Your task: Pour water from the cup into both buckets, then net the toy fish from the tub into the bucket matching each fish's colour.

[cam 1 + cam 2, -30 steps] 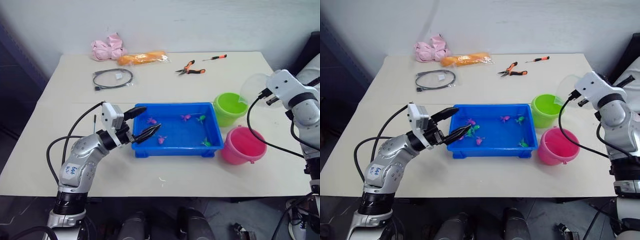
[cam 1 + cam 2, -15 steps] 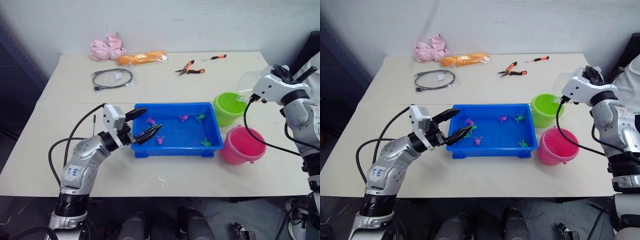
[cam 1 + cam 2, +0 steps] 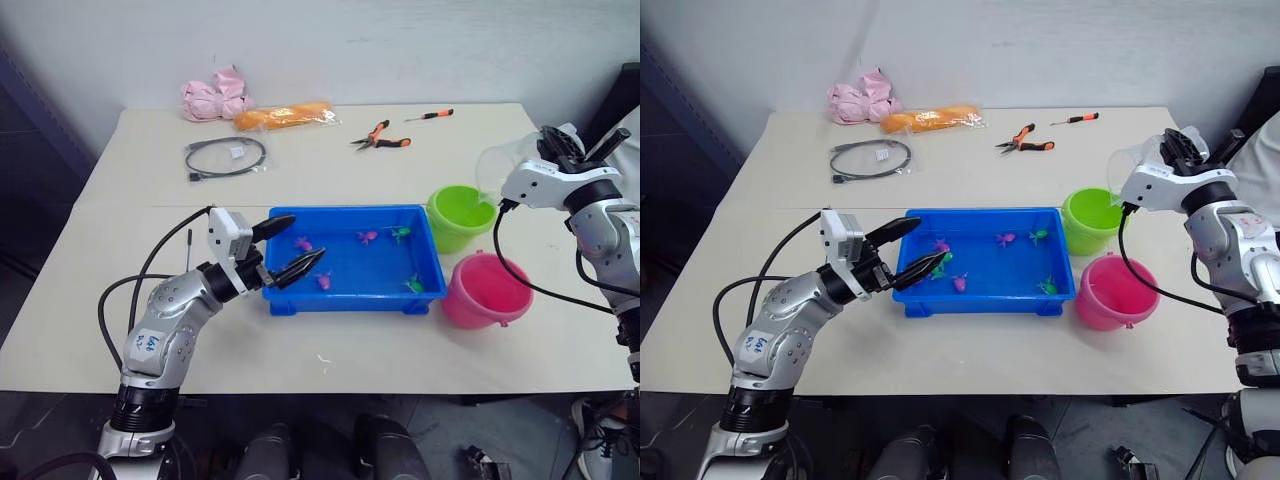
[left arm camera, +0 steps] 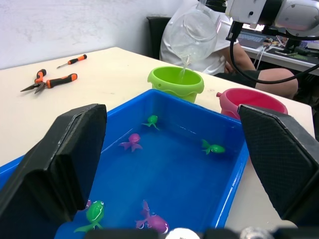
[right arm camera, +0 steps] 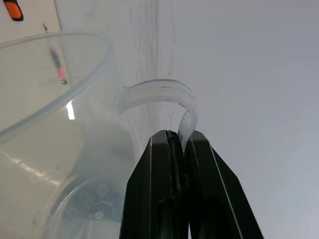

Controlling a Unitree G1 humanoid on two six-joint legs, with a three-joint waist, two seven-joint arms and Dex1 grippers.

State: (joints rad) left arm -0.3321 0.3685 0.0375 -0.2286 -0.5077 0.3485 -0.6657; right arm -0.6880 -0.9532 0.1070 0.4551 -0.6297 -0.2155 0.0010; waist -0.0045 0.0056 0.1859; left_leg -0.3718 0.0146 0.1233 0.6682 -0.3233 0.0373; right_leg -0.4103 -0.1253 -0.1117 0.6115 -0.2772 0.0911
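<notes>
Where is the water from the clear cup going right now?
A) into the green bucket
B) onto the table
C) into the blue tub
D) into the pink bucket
A: the tilted cup, held by its handle in the right gripper, sends a thin stream down into the green bucket.

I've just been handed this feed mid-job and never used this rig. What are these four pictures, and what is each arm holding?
Two pictures come from the head of a two-armed robot, two from its wrists. The right gripper pinches the handle of the clear cup, tipped over the green bucket; the left wrist view shows water running into it. The pink bucket stands beside it. The left gripper hangs open at the end of the blue tub, where small fish lie. Pliers lie farther back.
</notes>
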